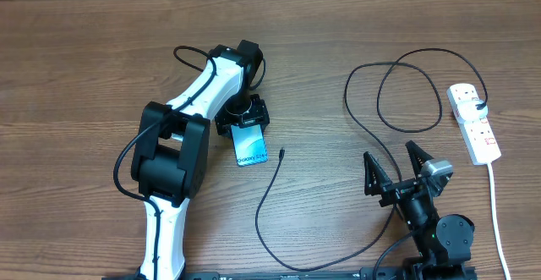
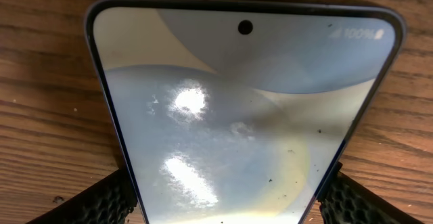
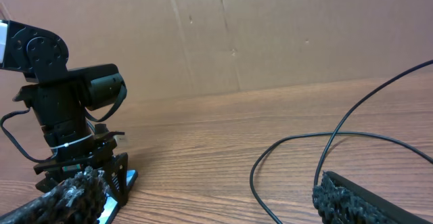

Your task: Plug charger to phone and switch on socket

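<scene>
The phone (image 1: 250, 149) lies flat on the wooden table, blue screen up; it fills the left wrist view (image 2: 237, 109). My left gripper (image 1: 243, 121) straddles its far end with one finger against each long edge (image 2: 233, 204). The charger cable's small tip (image 1: 281, 152) lies free just right of the phone. The cable (image 1: 264, 221) runs toward the table front, then loops back (image 3: 284, 143) to a black plug (image 1: 480, 105) in the white socket strip (image 1: 475, 129) at the right. My right gripper (image 1: 397, 168) is open and empty (image 3: 210, 207), beside the cable.
The socket's thick white lead (image 1: 495, 216) runs to the front edge at the far right. The cable forms large loops (image 1: 397, 85) between my right arm and the socket. A cardboard wall (image 3: 270, 34) stands behind the table.
</scene>
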